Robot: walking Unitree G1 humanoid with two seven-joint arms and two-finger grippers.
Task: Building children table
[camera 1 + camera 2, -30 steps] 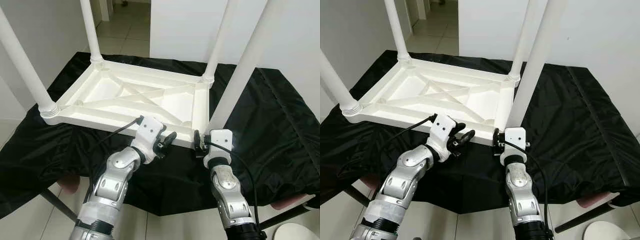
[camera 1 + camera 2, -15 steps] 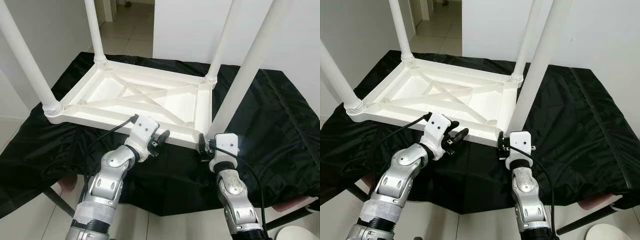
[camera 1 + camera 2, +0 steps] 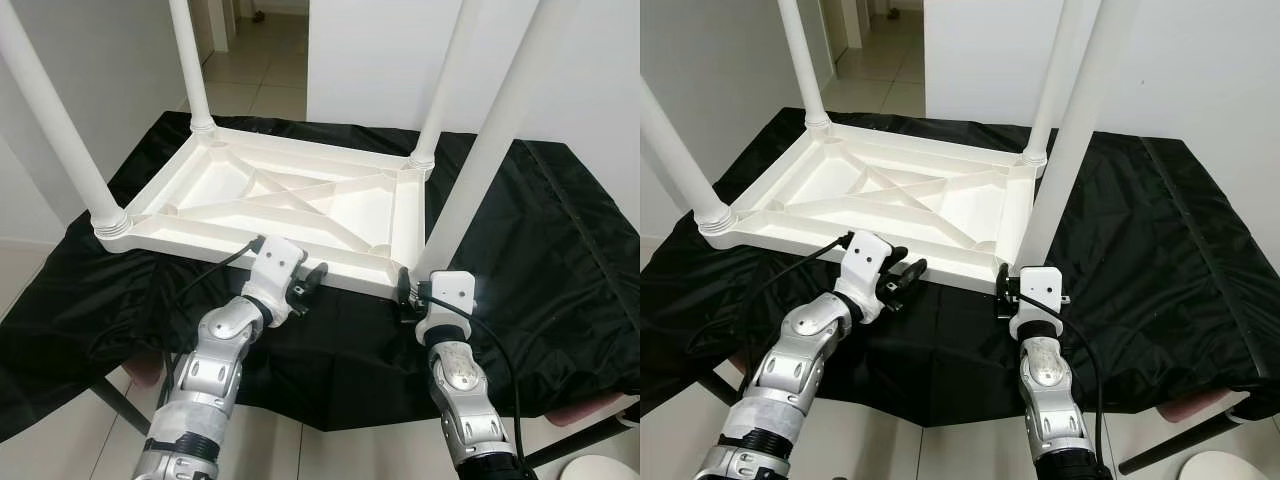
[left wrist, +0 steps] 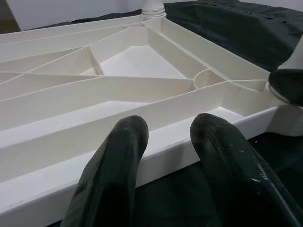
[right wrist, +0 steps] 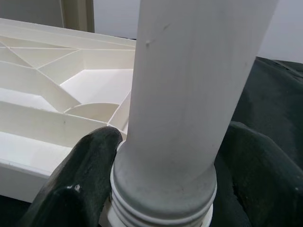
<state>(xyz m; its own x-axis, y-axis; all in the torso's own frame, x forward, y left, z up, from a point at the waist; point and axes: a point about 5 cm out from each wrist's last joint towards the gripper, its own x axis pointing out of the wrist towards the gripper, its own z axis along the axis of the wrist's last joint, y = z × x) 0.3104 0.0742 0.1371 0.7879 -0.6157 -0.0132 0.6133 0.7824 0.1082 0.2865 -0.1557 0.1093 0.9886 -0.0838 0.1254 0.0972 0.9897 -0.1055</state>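
A: Left eye view, entry one. White plastic table top (image 3: 290,195) lies upside down on a black cloth (image 3: 540,250), ribbed underside facing up. Four white legs stand up from its corners.

B: Which leg is being handled?

A: The near right leg (image 3: 480,150), at the corner of the table top closest to the robot's right arm. Right gripper (image 3: 412,297) sits at the base of that leg, at the threaded collar.

B: Finger state on the right?

A: Right wrist view: one black finger (image 5: 75,182) on each side of the leg (image 5: 189,85), the right one clear of the collar. Open around the leg base.

B: And the left?

A: Left gripper (image 3: 308,283) is at the near long edge of the table top, toward the middle of that edge. Left wrist view: its two fingers (image 4: 113,175) are spread, with a gap between them, pointing at the rim (image 4: 156,146). Nothing held; whether the tips touch the rim I cannot tell.

B: Other legs?

A: Near left leg (image 3: 55,120), far left leg (image 3: 190,60) and far right leg (image 3: 445,75) all stand upright in their corner sockets of the table top.

B: Surroundings?

A: Tiled floor (image 3: 250,75) and white wall (image 3: 380,60) beyond the far edge of the table top.
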